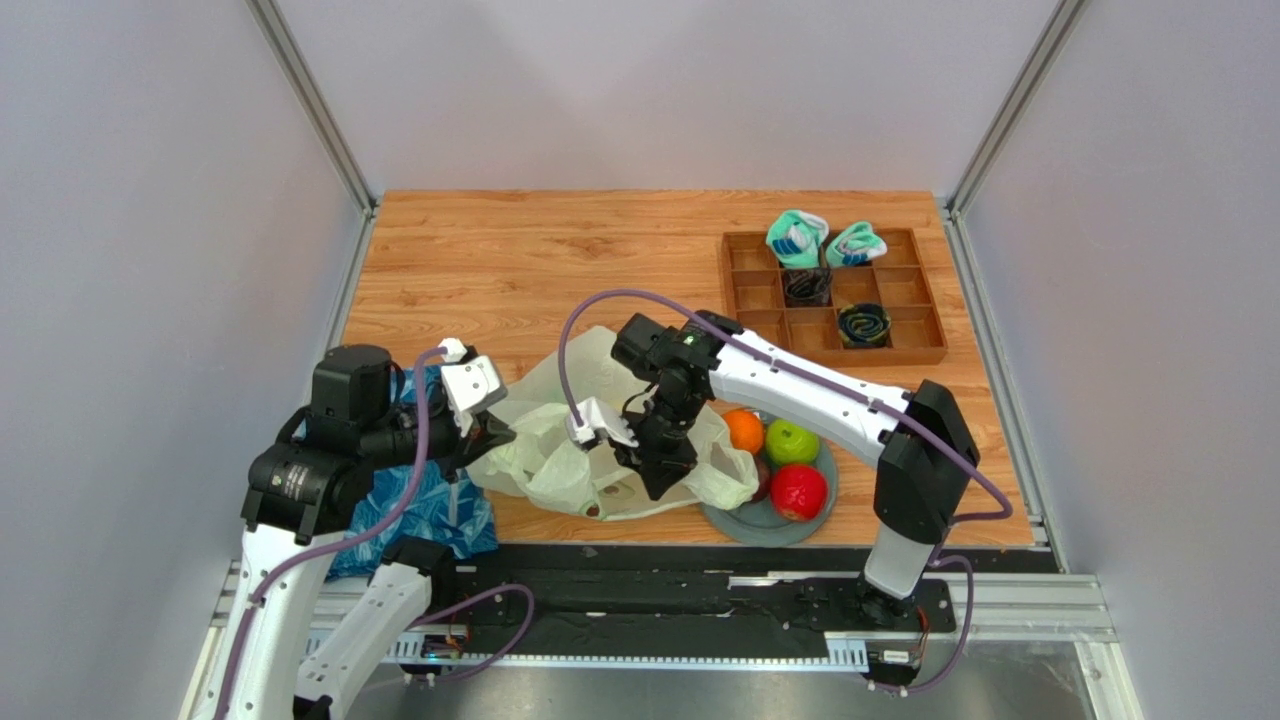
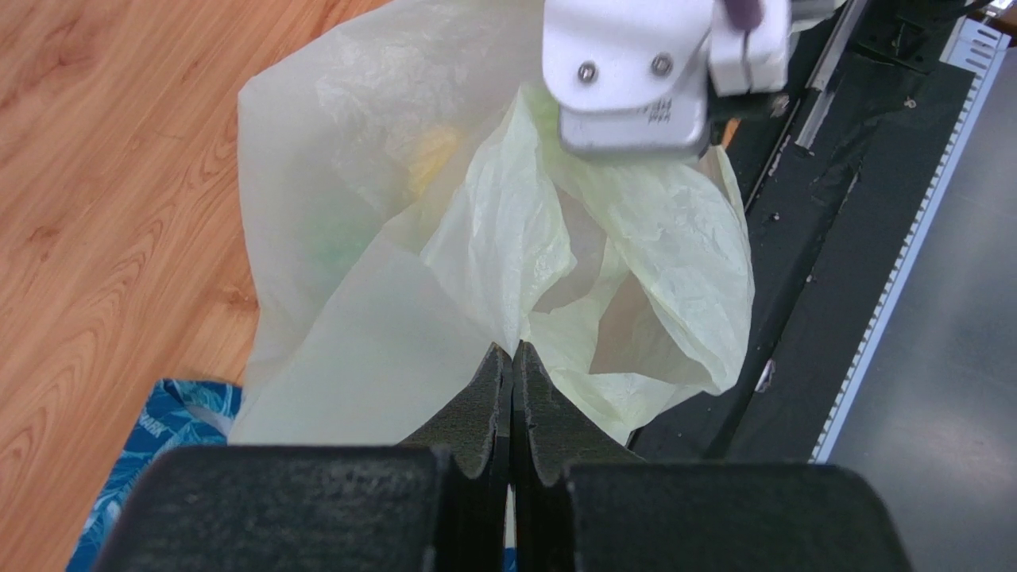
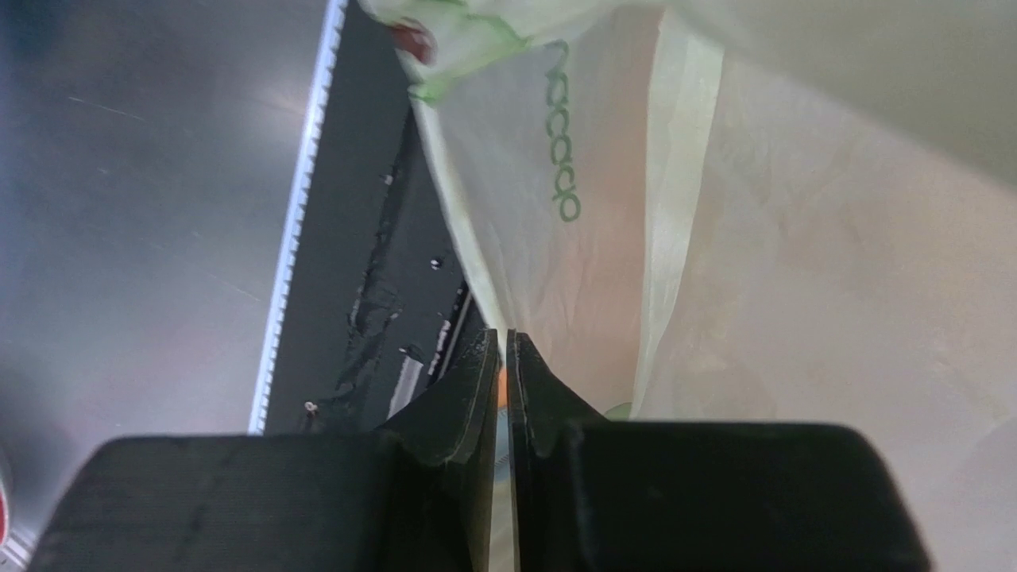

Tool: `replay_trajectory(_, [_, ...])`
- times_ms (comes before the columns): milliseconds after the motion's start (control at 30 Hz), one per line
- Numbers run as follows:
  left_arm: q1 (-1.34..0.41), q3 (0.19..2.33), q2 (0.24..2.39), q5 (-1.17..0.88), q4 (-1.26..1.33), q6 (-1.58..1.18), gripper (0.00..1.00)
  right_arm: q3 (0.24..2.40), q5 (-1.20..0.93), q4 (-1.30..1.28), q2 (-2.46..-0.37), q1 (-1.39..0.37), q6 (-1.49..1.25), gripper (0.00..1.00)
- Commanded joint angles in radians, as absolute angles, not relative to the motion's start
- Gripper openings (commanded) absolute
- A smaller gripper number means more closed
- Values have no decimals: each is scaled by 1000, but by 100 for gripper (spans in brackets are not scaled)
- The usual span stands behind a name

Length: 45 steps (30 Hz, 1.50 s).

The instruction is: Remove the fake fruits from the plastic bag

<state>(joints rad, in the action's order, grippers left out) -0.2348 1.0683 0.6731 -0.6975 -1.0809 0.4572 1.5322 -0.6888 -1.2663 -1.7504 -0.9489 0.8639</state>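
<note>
The pale yellow-green plastic bag [image 1: 579, 443] lies crumpled at the near middle of the table. My left gripper [image 1: 493, 435] is shut on its left side; in the left wrist view the closed jaws [image 2: 512, 353] pinch a fold of the bag [image 2: 382, 274]. A yellow fruit [image 2: 432, 155] and a green shape show faintly through the film. My right gripper [image 1: 661, 462] is shut on the bag's right side, pinching its edge [image 3: 503, 340]. An orange [image 1: 744, 431], a green apple [image 1: 792, 443] and a red apple [image 1: 798, 492] sit on a grey plate [image 1: 739, 525].
A blue leaf-patterned bag [image 1: 443, 518] lies under my left arm. A wooden compartment tray [image 1: 902, 285] with rolled teal socks [image 1: 796, 236] stands at the back right. The black rail of the arm bases [image 1: 676, 563] runs just in front of the bag.
</note>
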Motion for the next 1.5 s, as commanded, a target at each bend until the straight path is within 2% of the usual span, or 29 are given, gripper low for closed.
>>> replay_trajectory(0, [-233, 1115, 673, -706, -1101, 439, 0, 1548, -511, -1100, -1790, -951, 836, 8])
replay_trajectory(167, [-233, 1135, 677, -701, -1141, 511, 0, 1575, -339, -881, -1850, -950, 558, 7])
replay_trajectory(300, [-233, 1121, 646, -698, -1150, 561, 0, 1556, -221, -753, -1852, -954, 359, 14])
replay_trajectory(400, [-233, 1120, 629, -712, -1157, 572, 0, 1539, -123, -686, -1864, -953, 257, 29])
replay_trajectory(433, [-233, 1121, 627, -715, -1157, 575, 0, 1543, -92, -661, -1873, -948, 224, 39])
replay_trajectory(500, [-233, 1120, 629, -721, -1160, 577, 0, 1566, -55, -661, -1908, -940, 145, 46])
replay_trajectory(533, [-233, 1120, 632, -721, -1160, 578, 0, 1589, -45, -663, -1922, -933, 115, 56])
replay_trajectory(600, [-233, 1120, 638, -729, -1161, 580, 0, 1614, -55, -681, -1953, -930, 56, 61])
replay_trajectory(667, [-233, 1120, 646, -738, -1163, 581, 0, 1649, -63, -689, -1996, -931, 8, 71])
replay_trajectory(700, [-235, 1120, 647, -741, -1163, 581, 0, 1657, -69, -692, -2005, -931, -18, 89])
replay_trajectory(733, [-233, 1118, 647, -749, -1163, 584, 0, 1661, -72, -690, -2023, -934, -67, 100])
replay_trajectory(833, [-235, 1115, 641, -767, -1161, 588, 0, 1680, -5, -687, -2045, -933, -167, 100])
replay_trajectory(1067, [-256, 1118, 630, -819, -1186, 624, 0, 1778, -2, -695, -2118, -933, -308, 100])
replay_trajectory(1267, [-299, 1123, 649, -819, -1193, 629, 0, 1871, 117, -729, -2243, -930, -374, 98])
replay_trajectory(1300, [-302, 1121, 652, -819, -1195, 627, 0, 1876, 115, -733, -2256, -927, -396, 95])
replay_trajectory(1333, [-304, 1123, 652, -816, -1193, 627, 0, 1887, 101, -736, -2261, -925, -403, 83])
replay_trajectory(1433, [-304, 1123, 646, -812, -1189, 623, 0, 1882, 97, -726, -2246, -923, -399, 59])
replay_trajectory(1467, [-304, 1118, 643, -810, -1186, 618, 0, 1865, 92, -724, -2238, -925, -396, 56])
